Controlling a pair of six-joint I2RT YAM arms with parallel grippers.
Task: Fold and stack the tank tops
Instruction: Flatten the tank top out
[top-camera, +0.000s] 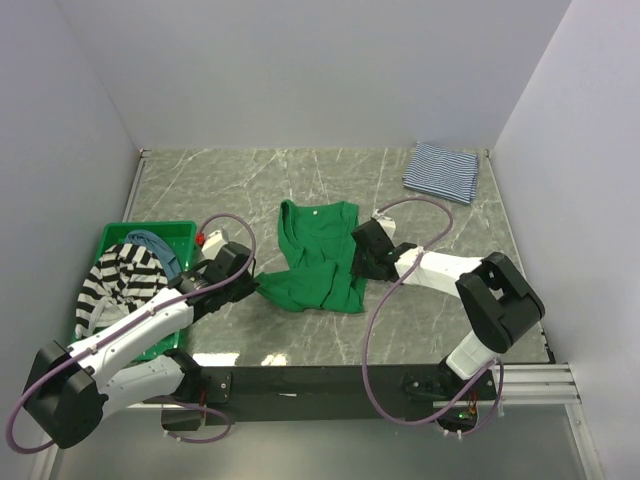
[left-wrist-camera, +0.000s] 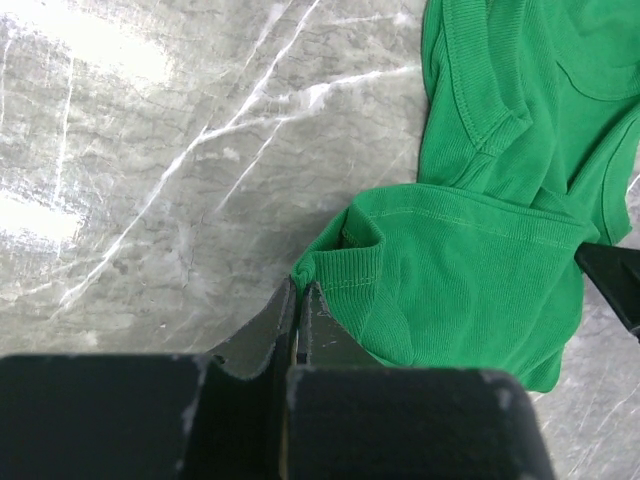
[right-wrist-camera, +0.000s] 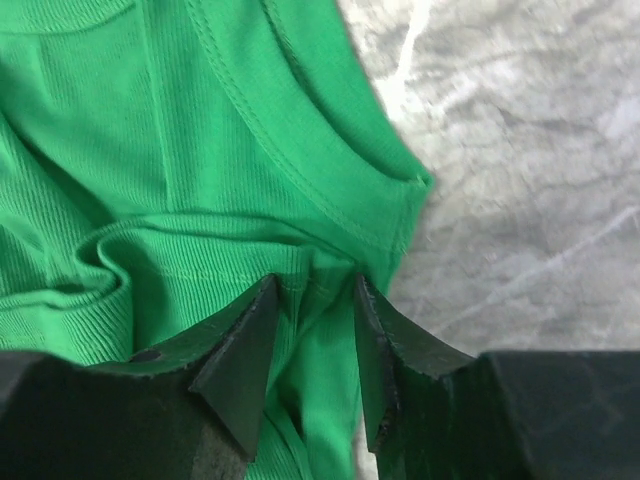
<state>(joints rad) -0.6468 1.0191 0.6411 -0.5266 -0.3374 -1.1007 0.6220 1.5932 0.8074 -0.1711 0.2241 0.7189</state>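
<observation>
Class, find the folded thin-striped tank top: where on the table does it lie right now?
In the top view the thin-striped tank top lies at the far right corner of the table, apart from the green tank top at the centre.

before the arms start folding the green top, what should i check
1. Left gripper shut on a corner of the green tank top: ok.
2. Right gripper gripping the opposite edge: not ok, jaws apart astride the cloth.
3. Top lying flat: not ok, lower part bunched.
4. Folded navy-white striped tank top at the far right corner, apart from the fold: ok.
5. Black-white striped tank top inside the green bin: ok.
</observation>
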